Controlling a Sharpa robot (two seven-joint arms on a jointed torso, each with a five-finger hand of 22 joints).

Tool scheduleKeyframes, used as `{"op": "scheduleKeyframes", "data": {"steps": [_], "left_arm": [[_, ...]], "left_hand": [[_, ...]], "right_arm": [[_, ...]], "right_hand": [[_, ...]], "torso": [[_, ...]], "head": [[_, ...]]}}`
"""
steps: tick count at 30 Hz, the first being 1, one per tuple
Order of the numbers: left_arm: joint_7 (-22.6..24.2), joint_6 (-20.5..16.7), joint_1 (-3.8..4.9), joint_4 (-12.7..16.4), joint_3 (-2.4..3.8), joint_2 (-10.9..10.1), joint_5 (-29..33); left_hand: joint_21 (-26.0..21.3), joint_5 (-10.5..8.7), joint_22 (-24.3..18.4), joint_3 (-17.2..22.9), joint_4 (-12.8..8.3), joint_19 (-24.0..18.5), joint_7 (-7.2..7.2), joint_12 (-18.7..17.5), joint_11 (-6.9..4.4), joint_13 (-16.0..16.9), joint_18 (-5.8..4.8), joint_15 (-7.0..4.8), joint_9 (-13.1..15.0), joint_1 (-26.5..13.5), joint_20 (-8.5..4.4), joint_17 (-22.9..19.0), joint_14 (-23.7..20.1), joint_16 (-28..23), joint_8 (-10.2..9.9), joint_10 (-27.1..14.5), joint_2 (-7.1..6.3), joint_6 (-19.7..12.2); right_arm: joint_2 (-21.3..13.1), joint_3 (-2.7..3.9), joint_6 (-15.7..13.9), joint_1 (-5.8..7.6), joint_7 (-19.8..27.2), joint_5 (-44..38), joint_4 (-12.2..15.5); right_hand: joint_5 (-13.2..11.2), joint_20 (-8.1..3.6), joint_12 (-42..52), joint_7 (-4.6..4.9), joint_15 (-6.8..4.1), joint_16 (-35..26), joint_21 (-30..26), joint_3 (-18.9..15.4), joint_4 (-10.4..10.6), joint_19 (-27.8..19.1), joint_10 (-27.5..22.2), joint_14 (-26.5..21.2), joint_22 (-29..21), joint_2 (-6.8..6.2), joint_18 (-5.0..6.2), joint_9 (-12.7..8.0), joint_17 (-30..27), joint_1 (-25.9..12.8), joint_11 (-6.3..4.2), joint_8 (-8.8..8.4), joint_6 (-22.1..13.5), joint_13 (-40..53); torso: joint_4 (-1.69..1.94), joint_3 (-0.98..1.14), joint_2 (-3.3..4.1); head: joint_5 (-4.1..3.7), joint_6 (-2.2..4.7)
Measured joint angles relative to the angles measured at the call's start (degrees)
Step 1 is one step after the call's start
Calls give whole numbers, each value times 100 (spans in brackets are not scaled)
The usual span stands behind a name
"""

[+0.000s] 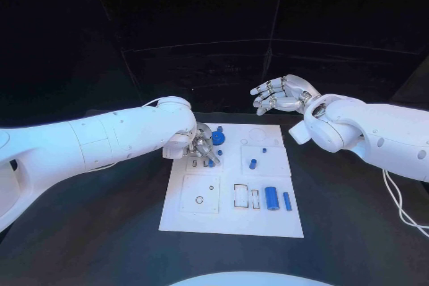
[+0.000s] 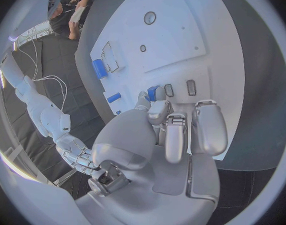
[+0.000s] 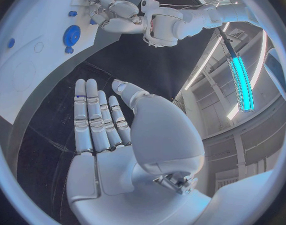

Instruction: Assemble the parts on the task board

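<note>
On the black worktop (image 1: 358, 236) lies the white rectangular task board (image 1: 234, 219), long side running away from the robot. Over its far left part the left hand (image 1: 198, 151) is lowered with its fingers (image 2: 175, 135) curled down above the board; in the left wrist view the fingertips close around a small blue part (image 2: 154, 92) over the plate, though whether the part is truly pinched or only touched I cannot tell. Just beside that hand, toward the far edge, sits a round blue disc-shaped part (image 1: 217, 138). A short blue peg (image 1: 253, 164) stands near the board's middle, and a tiny blue piece (image 1: 264, 152) lies just beyond it. Toward the near right part of the board a stubby blue cylinder (image 1: 271, 198) and a slimmer blue bar (image 1: 287, 201) lie side by side, close but apart, next to a rectangular slot. The right hand (image 1: 283, 92) is raised well beyond the board's far right corner, palm open, fingers (image 3: 93, 115) straight and slightly apart, holding nothing.
</note>
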Motion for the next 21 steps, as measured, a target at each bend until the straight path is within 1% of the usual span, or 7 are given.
{"op": "scheduleKeyframes", "data": {"steps": [5,12,15,16,18,20,21], "left_arm": [[2,-31,8,29,4,-34,7],[9,-137,7,145,3,-186,90],[10,-229,1,236,-2,-292,168],[11,-263,-2,264,-3,-327,197],[12,-352,-5,336,-5,-410,265],[16,-451,-5,416,-5,-493,330],[19,-503,-5,454,-5,-532,363]], "left_hand": [[-27,-17,-14,235,-158,0,-7,0,2,-16,0,0,-13,149,0,0,0,0,-36,-18,10,-32],[-31,3,-41,308,-86,0,-10,-21,-8,-14,0,0,-32,368,0,0,0,0,-97,-48,48,-92],[-53,1,-46,416,22,0,0,-21,-8,-6,0,0,-31,398,0,0,0,0,-105,-49,43,-102],[-53,1,-53,460,66,0,0,-22,-8,-5,0,0,-25,381,0,0,0,0,-106,-49,26,-102],[-56,1,-56,592,115,0,1,-23,-8,3,0,0,9,269,0,0,0,0,-106,-49,-58,-103],[-76,1,-56,934,20,0,1,-23,-6,19,0,0,19,51,0,0,0,0,-101,-46,-171,-103],[-76,1,-56,1238,-108,0,1,-23,4,19,0,0,26,-108,0,0,0,0,-93,-36,-251,-103]], "right_arm": [[5,0,20,0,-7,-4,-15],[14,-1,66,0,-34,-27,-43],[22,-1,88,0,-49,-43,-62],[23,-1,95,0,-53,-48,-69],[27,-1,109,0,-63,-62,-84],[30,-1,120,0,-71,-76,-95],[31,-1,126,0,-76,-84,-102]], "right_hand": [[0,0,0,0,20,0,-20,-16,-16,0,0,-20,-5,0,0,0,0,0,0,0,0,-5],[0,0,29,-17,20,21,-20,-31,-1,0,-13,-20,-8,0,0,-1,-5,0,14,30,-17,-20],[0,0,50,-17,20,21,-20,-31,-1,0,-21,-20,-10,0,0,-1,-5,0,22,30,-17,-27],[0,0,51,-17,20,21,-20,-31,-1,0,-21,-20,-10,0,0,-1,-4,0,22,30,-17,-27],[0,0,51,-20,20,21,-20,-31,-1,0,-22,-20,-14,11,0,-1,-12,-11,20,41,-46,-31],[0,0,51,-16,20,21,-20,-37,5,0,-42,-20,-16,22,0,-1,-12,-22,0,49,-56,-34],[0,0,59,-16,20,21,-20,-50,18,0,-42,-20,-16,22,0,-1,-12,-22,0,49,-56,-40]], "torso": [[0,0,1],[0,-1,1],[2,-1,1],[3,-1,1],[7,0,1],[7,1,1],[7,1,1]], "head": [[-2,-3],[-13,-4],[-18,-14],[-18,-14],[-18,-15],[-15,-16],[-14,-17]]}}
